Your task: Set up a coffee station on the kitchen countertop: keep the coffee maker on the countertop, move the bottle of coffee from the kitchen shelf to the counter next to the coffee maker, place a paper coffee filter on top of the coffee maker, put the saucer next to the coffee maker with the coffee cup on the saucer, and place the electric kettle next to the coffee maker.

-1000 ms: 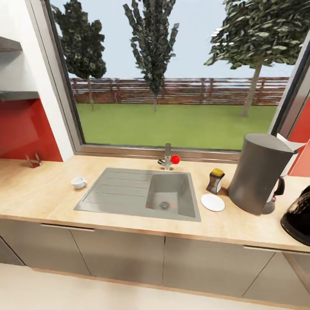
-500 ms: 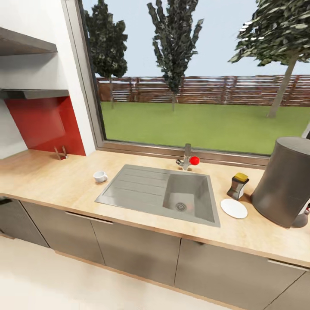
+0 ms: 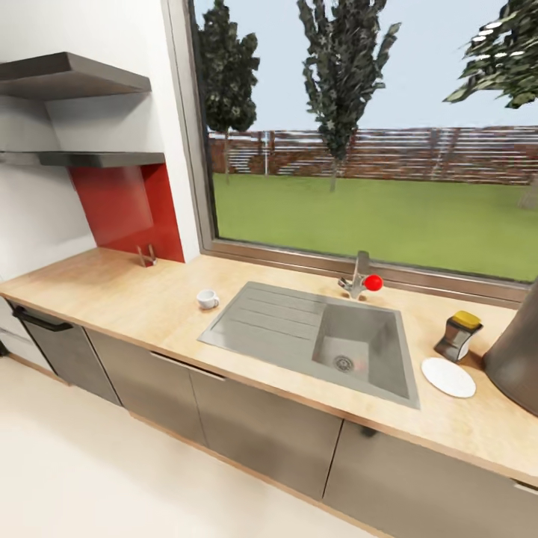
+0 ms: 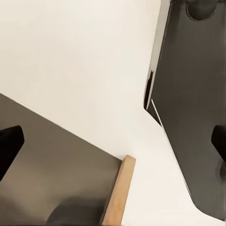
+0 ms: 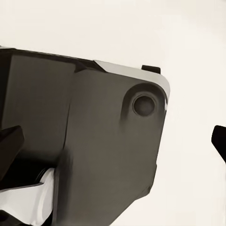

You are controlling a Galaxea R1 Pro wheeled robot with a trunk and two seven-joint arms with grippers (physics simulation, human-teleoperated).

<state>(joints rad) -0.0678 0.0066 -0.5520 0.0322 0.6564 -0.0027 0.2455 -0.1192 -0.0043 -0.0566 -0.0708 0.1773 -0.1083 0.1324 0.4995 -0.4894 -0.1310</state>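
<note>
A small white coffee cup (image 3: 207, 299) stands on the wooden countertop (image 3: 112, 291), left of the sink. A white saucer (image 3: 448, 377) lies flat right of the sink. Just behind it is a small dark jar with a yellow lid (image 3: 458, 336). A tall grey appliance (image 3: 519, 359) is cut off by the picture's right edge. In the left wrist view my left gripper (image 4: 113, 146) is open over pale floor and dark robot body. In the right wrist view my right gripper (image 5: 113, 143) is likewise open, with nothing between its fingers.
A grey sink (image 3: 276, 329) with a red-knobbed faucet (image 3: 360, 276) is set in the counter under a large window. Two dark wall shelves (image 3: 67, 75) hang at the left above a red backsplash (image 3: 123, 205). A small metal rack (image 3: 146, 256) stands by the backsplash. Pale floor lies before the cabinets.
The head camera has swung left, so the whole scene slid right. The black appliance left the picture, the grey one is mostly cut off, and the shelves came further into view.
</note>
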